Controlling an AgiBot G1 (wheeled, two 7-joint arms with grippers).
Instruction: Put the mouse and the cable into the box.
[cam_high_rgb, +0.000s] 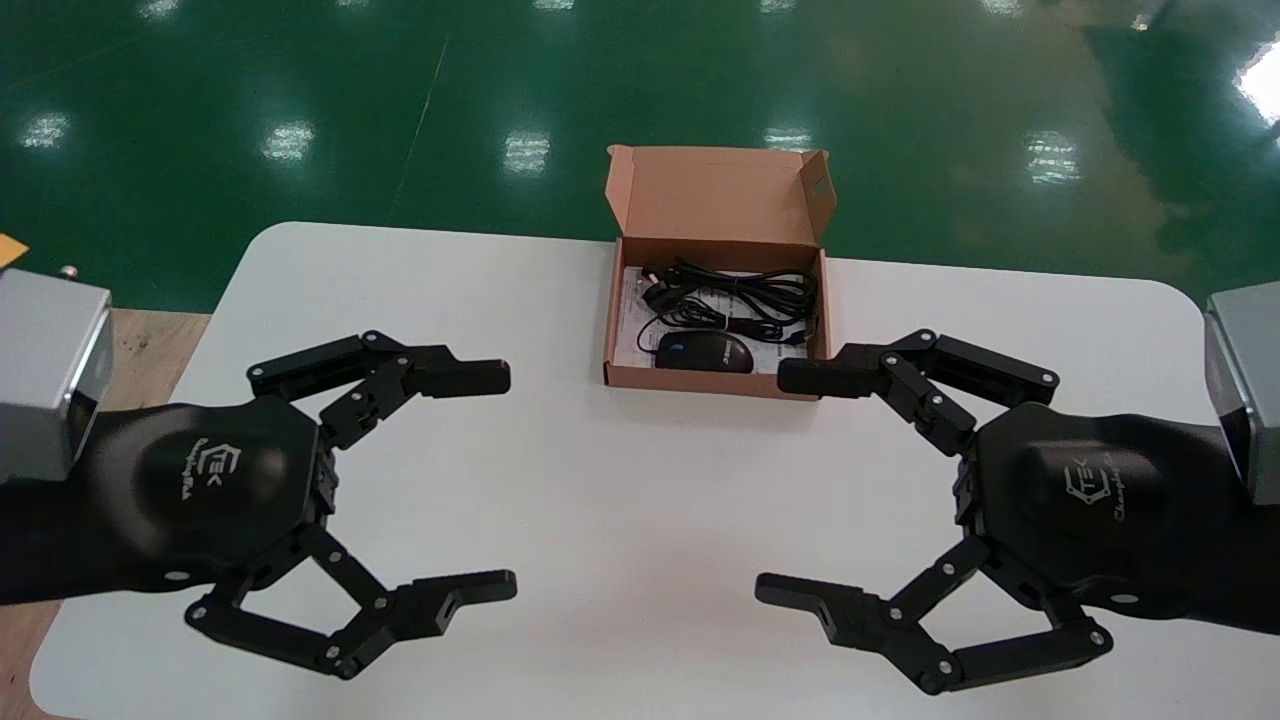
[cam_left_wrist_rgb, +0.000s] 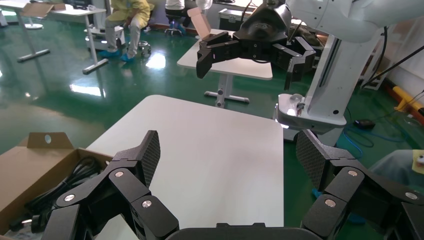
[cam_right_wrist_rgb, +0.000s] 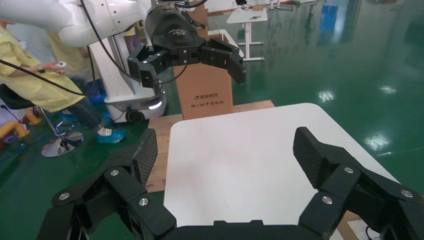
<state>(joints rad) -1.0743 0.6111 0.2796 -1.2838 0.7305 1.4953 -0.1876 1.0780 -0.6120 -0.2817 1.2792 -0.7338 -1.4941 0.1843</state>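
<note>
Our left gripper and right gripper hang spread; the far-edge box, holding mouse and cable, lies nearer our right.

The box sits on the table, midway along its far edge. In it the mouse lies nearest, the cable behind. The left gripper and right gripper flank the near middle.

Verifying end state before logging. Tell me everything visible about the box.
The box is shallow brown cardboard, lid flipped open and standing at the far side, with side flaps. It sits at the white table's far edge. Inside lie a black mouse, a coiled black cable and a printed sheet. The open right gripper has one fingertip by its front right corner; contact unclear.
</note>
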